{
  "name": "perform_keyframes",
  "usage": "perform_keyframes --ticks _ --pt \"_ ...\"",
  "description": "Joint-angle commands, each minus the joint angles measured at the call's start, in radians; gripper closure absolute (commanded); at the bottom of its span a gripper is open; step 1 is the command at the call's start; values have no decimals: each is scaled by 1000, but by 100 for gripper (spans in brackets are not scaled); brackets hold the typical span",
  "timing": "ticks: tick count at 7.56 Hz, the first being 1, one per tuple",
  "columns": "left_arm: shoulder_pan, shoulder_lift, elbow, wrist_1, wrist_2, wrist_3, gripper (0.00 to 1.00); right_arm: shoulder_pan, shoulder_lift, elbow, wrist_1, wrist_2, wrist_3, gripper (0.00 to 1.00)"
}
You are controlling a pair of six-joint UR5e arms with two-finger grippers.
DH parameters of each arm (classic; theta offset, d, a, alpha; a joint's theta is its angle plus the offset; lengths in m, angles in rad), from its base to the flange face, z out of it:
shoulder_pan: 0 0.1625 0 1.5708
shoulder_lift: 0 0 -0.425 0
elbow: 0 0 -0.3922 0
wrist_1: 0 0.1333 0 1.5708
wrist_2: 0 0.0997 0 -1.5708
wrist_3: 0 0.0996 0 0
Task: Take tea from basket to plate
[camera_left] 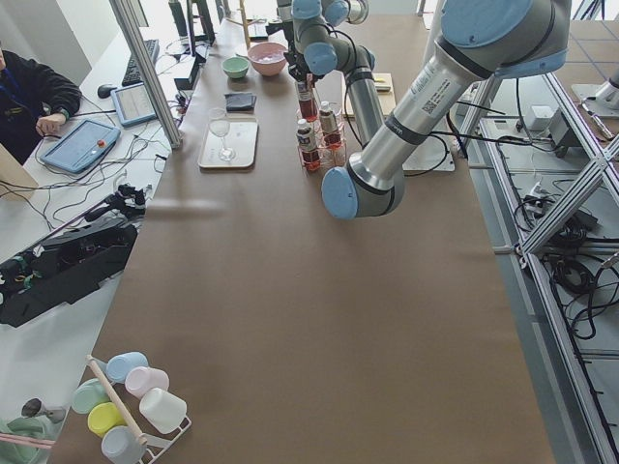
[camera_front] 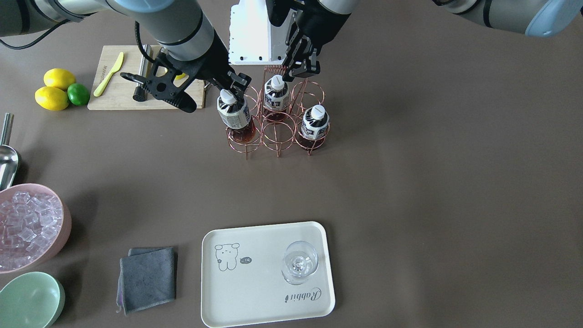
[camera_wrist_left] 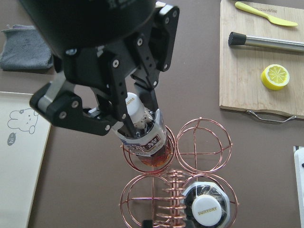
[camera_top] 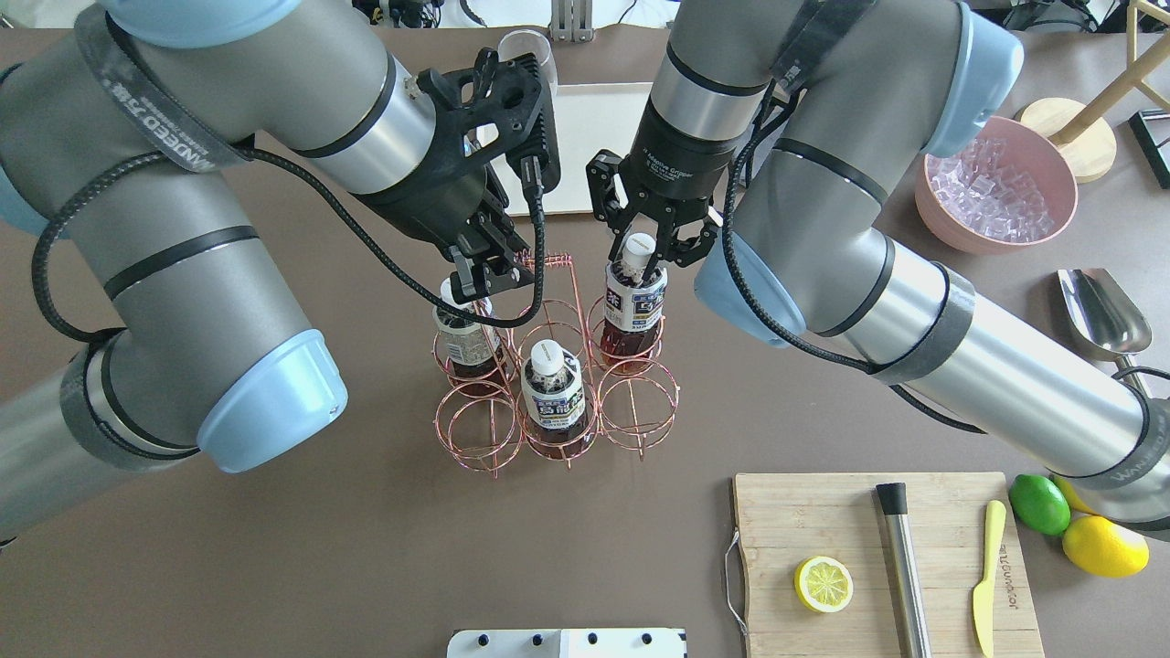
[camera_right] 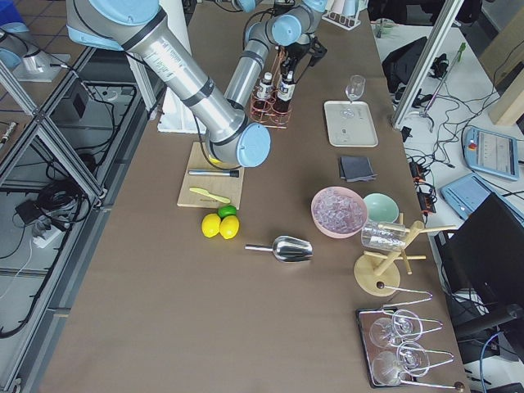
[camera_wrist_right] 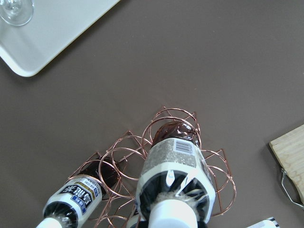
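Observation:
Three tea bottles stand in the copper wire basket (camera_front: 278, 122). My right gripper (camera_top: 643, 251) is shut on the white cap of one bottle (camera_top: 633, 306) in the far right ring. This bottle (camera_front: 233, 114) tilts, and its base is still inside the ring. It also shows in the left wrist view (camera_wrist_left: 145, 137). My left gripper (camera_top: 477, 274) is shut on the basket's handle, near the far left bottle (camera_top: 462, 334). The third bottle (camera_top: 552, 397) stands in the near middle ring. The cream plate (camera_front: 255, 291) lies beyond the basket, apart from both grippers, and holds a stemmed glass (camera_front: 298, 264).
A wooden cutting board (camera_top: 823, 516) holds a lemon half (camera_top: 823, 585), a metal muddler (camera_top: 903, 567) and a yellow knife (camera_top: 985, 576). Lemons and a lime (camera_top: 1039, 504) lie beside it. A pink ice bowl (camera_top: 996, 187), metal scoop (camera_top: 1101, 311), green bowl (camera_front: 29, 300) and grey cloth (camera_front: 148, 278) are nearby.

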State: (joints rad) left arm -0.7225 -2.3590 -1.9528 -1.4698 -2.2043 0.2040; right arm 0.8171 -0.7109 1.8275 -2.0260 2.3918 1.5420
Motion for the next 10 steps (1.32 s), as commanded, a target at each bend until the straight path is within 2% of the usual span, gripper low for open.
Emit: perform_keyframes --ticks 1,3,5,6,7,8,10 --pt "0 12 -1 -10 0 0 100 65 76 49 -146 26 -5 100" --pt "-6 14 -8 -10 -2 2 100 134 88 4 -146 26 -86 100" --pt "-27 14 -23 -6 -2 2 100 210 148 -197 -137 29 -257 100" --pt "-81 10 -37 9 -3 6 100 221 166 -302 -111 21 -346 100" --pt "-115 9 -55 32 -20 12 100 241 175 -453 56 24 -358 100" --pt "-144 12 -58 34 -56 12 100 258 179 -553 175 46 -355 100" --pt "-210 26 -58 39 -96 14 100 255 243 -725 289 41 -359 100"
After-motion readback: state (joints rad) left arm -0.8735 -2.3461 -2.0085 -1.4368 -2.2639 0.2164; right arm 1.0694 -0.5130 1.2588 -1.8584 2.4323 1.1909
